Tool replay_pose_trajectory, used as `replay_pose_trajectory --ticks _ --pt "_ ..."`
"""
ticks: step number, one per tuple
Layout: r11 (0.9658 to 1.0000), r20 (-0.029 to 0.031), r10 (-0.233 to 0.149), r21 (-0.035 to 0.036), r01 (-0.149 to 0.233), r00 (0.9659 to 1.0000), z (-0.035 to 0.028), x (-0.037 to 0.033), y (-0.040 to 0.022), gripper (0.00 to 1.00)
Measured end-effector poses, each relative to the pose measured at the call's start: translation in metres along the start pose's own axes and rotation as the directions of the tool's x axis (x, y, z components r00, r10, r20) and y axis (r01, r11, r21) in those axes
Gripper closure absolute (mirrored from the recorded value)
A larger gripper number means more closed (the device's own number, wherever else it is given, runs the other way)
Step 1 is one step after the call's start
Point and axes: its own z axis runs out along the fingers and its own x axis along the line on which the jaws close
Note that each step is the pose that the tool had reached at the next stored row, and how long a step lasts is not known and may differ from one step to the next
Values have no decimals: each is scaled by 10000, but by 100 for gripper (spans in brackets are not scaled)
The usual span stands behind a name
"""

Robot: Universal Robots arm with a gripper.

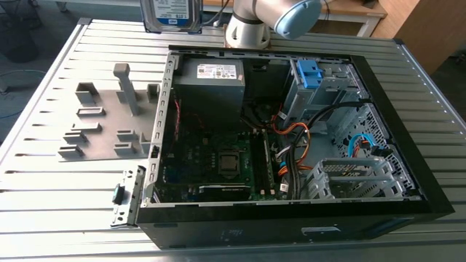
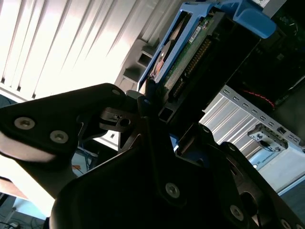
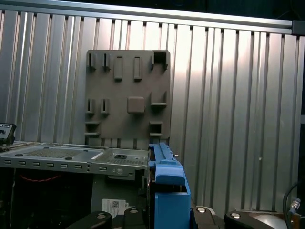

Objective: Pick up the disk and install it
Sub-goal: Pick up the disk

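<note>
Disk (image 1: 171, 13) hangs upright, long axis running straight out from the gripper (image 2: 159, 105) clamped on it.

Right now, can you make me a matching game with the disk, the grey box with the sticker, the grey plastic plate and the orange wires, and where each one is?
Things:
1. disk
2. power supply
3. grey plate
4. orange wires

Places:
A. lying on the table, beside the computer case
B. in a corner inside the case
C. held in the hand, up off the table
D. inside the case, near its middle

Pairs: 1-C, 2-B, 3-A, 4-D
</note>
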Motion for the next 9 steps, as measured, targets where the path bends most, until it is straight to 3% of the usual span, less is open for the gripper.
replay_pose_trajectory --ticks 9 --pt "10000 0 0 -1 0 10000 -3 8 -140 63"
